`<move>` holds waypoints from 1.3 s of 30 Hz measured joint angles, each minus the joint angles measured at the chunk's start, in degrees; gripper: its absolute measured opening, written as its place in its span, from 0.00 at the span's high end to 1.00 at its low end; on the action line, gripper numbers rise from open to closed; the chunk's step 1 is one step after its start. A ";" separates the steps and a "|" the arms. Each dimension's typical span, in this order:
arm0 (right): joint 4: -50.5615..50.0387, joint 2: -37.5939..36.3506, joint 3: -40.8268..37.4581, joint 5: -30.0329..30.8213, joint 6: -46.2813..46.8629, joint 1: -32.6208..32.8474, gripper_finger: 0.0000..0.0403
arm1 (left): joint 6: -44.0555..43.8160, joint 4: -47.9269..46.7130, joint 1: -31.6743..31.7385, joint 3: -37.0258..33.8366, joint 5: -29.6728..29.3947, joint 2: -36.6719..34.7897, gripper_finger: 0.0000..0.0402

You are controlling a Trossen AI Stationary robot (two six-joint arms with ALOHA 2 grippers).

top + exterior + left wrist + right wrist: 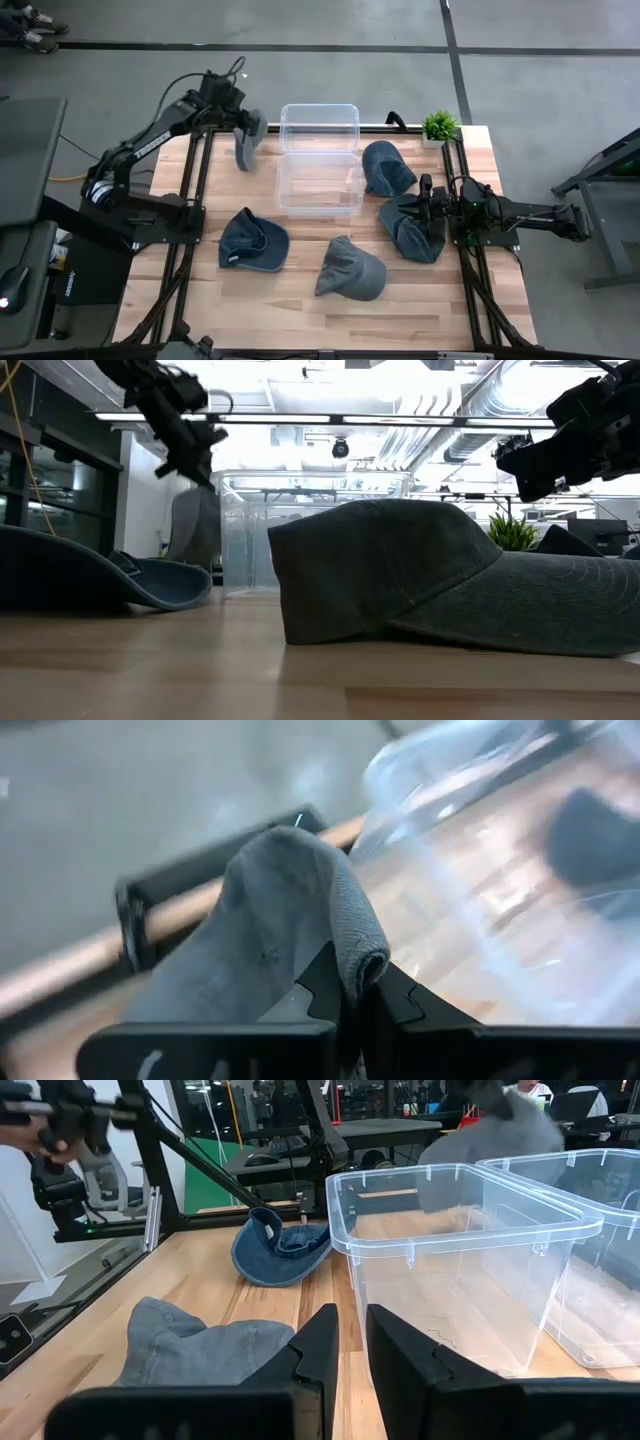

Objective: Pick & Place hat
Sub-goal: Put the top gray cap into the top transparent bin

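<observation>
My left gripper (pixel 243 122) is shut on a grey hat (pixel 248 142), held in the air just left of the far clear bin (pixel 320 125). In the low view the grey hat (pixel 195 525) hangs under the left gripper (pixel 192 452). My right gripper (pixel 428 205) hovers over a dark blue hat (pixel 412 230) near the table's right edge. Its fingers stand a little apart around nothing in the right wrist view (pixel 352 1350). Lying on the table are a blue hat (pixel 252 242), a grey hat (pixel 350 268) and another blue hat (pixel 388 168). My left gripper pinches a fold of the grey hat's cloth (pixel 358 965) between its two fingers. The fingers come from above, and the hat hangs below them, lifted clear of the table and slack.
Two clear plastic bins stand in the middle of the table, the near one (pixel 320 185) touching the far one. A small potted plant (pixel 440 125) sits at the far right corner. Bare wood lies along the near edge (pixel 300 315).
</observation>
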 joint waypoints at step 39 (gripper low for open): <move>0.02 0.00 0.00 0.00 0.00 0.01 0.87 | 43.63 34.31 -20.01 14.39 2.48 10.03 0.99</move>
